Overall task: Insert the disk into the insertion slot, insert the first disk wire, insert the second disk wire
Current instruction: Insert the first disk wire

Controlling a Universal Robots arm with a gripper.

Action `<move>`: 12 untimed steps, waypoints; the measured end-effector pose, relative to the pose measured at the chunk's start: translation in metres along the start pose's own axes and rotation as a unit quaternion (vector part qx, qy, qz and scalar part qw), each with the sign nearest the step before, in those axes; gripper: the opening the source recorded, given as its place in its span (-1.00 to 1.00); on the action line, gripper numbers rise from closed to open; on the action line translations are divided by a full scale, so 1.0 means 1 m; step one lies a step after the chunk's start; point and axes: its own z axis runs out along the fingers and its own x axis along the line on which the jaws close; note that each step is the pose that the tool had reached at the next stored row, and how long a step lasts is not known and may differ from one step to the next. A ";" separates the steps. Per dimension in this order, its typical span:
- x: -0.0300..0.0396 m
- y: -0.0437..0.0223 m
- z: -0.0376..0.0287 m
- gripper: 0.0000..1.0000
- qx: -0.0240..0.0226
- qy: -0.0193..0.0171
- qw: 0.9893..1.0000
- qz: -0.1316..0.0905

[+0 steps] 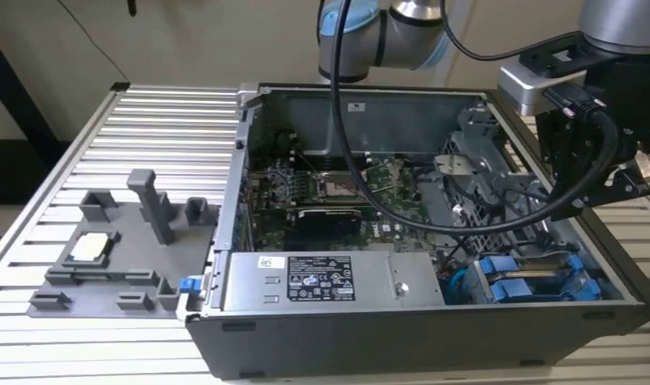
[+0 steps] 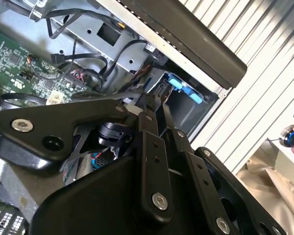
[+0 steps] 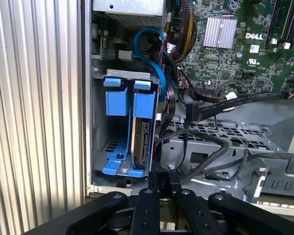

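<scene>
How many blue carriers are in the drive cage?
2, side by side in the drive cage: one carrier by the cage wall, the other holding the disk. More may be hidden.

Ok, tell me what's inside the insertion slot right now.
In the first wrist view, the insertion slot holds the disk, seen edge-on in its blue frame, with a second blue carrier beside it. I cannot tell whether that one carries a drive; the disk's flat faces are covered.
</scene>
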 end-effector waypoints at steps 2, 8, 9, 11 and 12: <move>0.0000 0.0000 0.0000 -0.62 0.000 0.000 1.000 0.000; 0.0000 0.0000 0.0001 -0.62 0.000 0.000 1.000 0.000; -0.0001 0.0000 0.0002 -0.62 0.000 0.001 1.000 0.000; 0.0000 -0.0008 0.0006 -0.62 -0.001 0.004 1.000 -0.001; 0.0001 -0.0016 0.0009 -0.62 -0.002 0.006 1.000 -0.002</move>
